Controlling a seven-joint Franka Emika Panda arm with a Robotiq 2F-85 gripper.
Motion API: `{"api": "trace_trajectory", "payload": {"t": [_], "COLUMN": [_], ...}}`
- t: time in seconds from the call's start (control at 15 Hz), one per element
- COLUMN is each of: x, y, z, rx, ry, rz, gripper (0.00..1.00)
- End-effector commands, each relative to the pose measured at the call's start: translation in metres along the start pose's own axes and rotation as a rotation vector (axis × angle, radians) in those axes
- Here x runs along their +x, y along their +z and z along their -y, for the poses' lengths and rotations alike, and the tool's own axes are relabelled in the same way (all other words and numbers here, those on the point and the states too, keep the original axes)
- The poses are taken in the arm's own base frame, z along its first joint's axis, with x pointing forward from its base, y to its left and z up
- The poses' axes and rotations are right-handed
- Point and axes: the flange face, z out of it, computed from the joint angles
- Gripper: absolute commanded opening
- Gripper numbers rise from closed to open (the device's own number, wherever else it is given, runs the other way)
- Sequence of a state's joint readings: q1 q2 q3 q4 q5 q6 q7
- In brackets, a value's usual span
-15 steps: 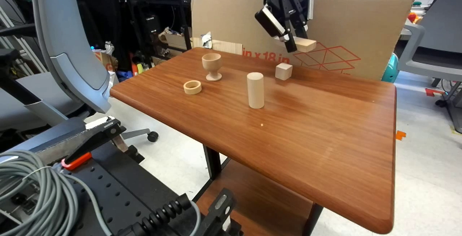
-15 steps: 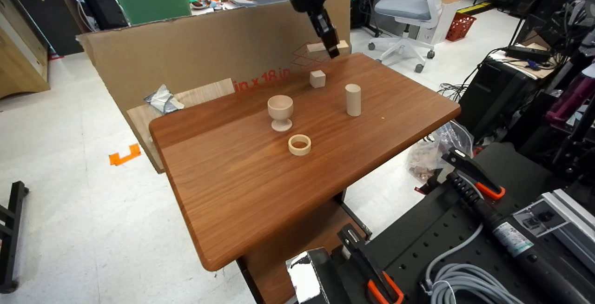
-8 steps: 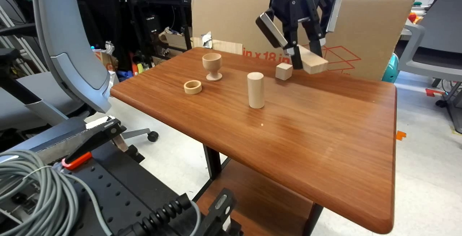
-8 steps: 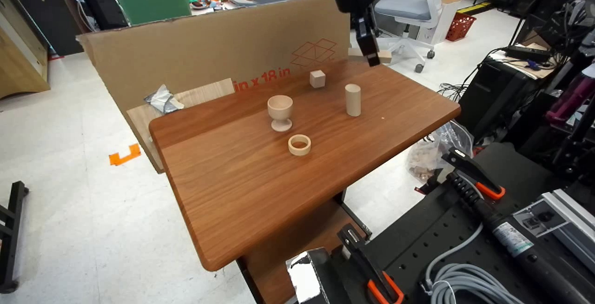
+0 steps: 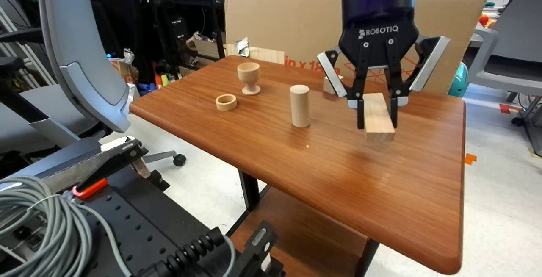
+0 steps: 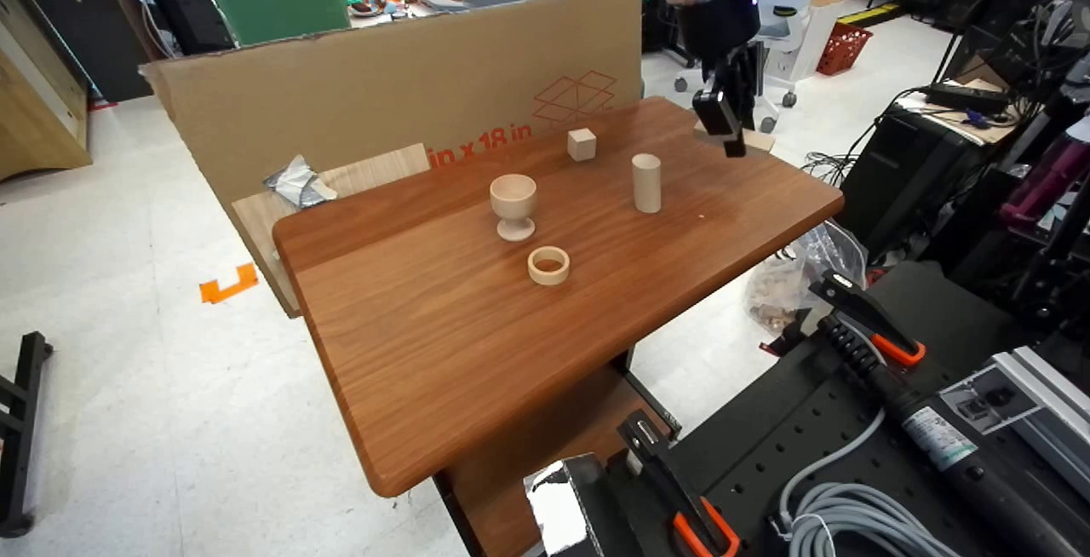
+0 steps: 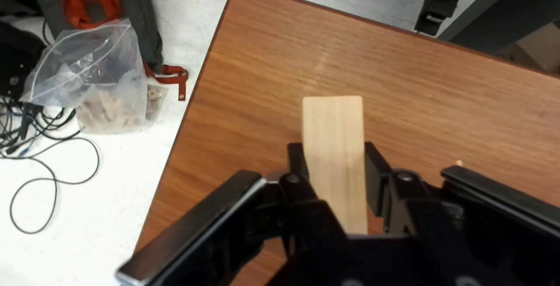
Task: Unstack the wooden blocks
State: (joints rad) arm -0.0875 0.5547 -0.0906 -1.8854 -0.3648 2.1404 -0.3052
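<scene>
Pretty sure this one's nearly finished. The claw (image 5: 377, 118) is clamped across the width of the flat block (image 7: 336, 146), and the wrist view shows both sides pressed up against it. That block is over the bench (image 6: 426, 344), out toward a corner. There's a dark smudge of shadow below it, so I'd guess it's hanging a bit clear of the surface rather than resting, but no view gives me the gap side-on.

Everything else already looks unstacked. The cylinder (image 5: 300, 107) stands upright, the cube (image 6: 582, 145) sits by itself not far off, the goblet (image 5: 249, 75) is upright too, and the ring (image 5: 226, 105) lies flat near it. Nothing's on top of anything else and none of those four are touching, as both exterior views show.

So what's left, as I read it: lower the flat block onto bare wood, let go, back off. I'd keep away from the cylinder while doing that, being tall and narrow it could probably tip from a nudge
</scene>
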Motion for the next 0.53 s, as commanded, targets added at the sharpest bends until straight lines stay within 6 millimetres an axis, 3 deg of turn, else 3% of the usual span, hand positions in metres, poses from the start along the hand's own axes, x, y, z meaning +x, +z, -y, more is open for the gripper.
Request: {"api": "trace_trajectory", "payload": {"t": [0.0, 0.47], "x": [0.012, 0.039], "y": [0.013, 0.038], "z": [-0.004, 0.0], "rx": [0.08, 0.182], "ry": [0.183, 0.442], "rz": [0.016, 0.056], "gripper": [0.08, 0.08]}}
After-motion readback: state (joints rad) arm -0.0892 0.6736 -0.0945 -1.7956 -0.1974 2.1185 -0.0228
